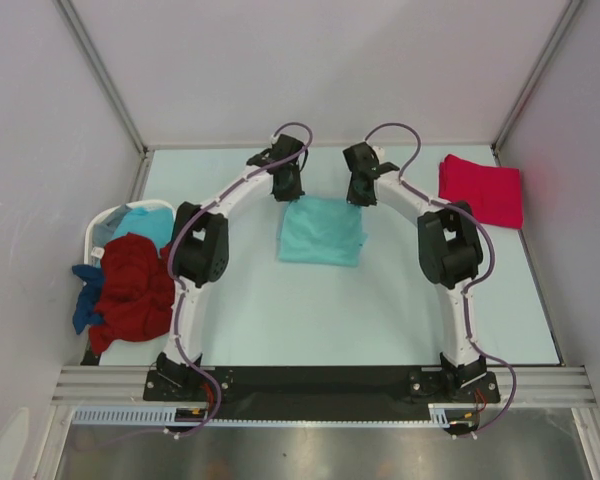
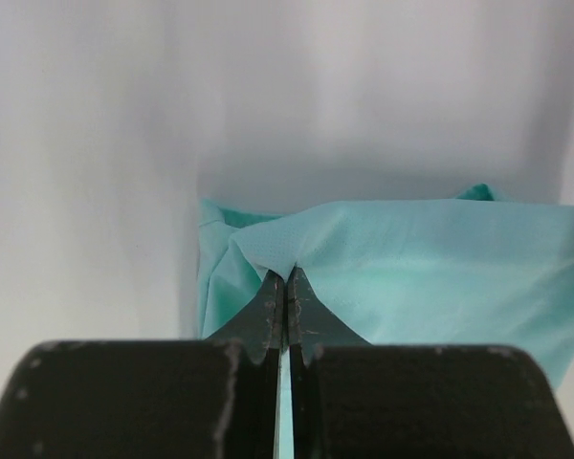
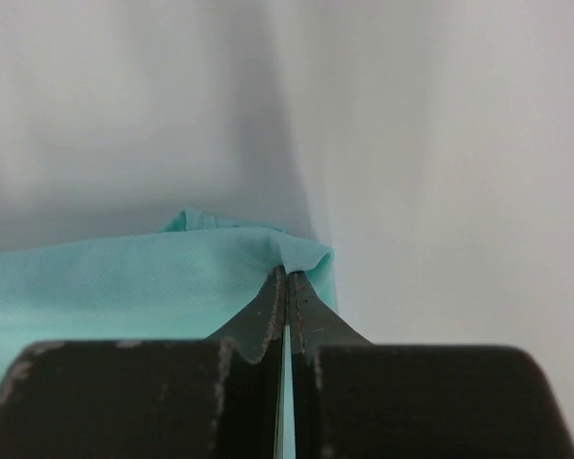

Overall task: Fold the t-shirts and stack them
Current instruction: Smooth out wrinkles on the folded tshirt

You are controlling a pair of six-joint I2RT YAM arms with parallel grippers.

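The light teal t-shirt (image 1: 321, 231) lies folded in the middle of the table. My left gripper (image 1: 287, 192) is shut on its far left corner; in the left wrist view the cloth (image 2: 421, 258) is pinched at the tips of the left gripper (image 2: 286, 274). My right gripper (image 1: 358, 197) is shut on the far right corner; in the right wrist view the teal cloth (image 3: 134, 277) is pinched at the tips of the right gripper (image 3: 287, 271). A bright pinkish-red t-shirt (image 1: 480, 189) lies folded at the far right.
A white laundry basket (image 1: 104, 224) stands at the left edge, holding a light blue shirt (image 1: 145, 225), a dark red shirt (image 1: 133, 290) and a blue shirt (image 1: 85, 306) hanging over its side. Walls enclose the table at the back and both sides.
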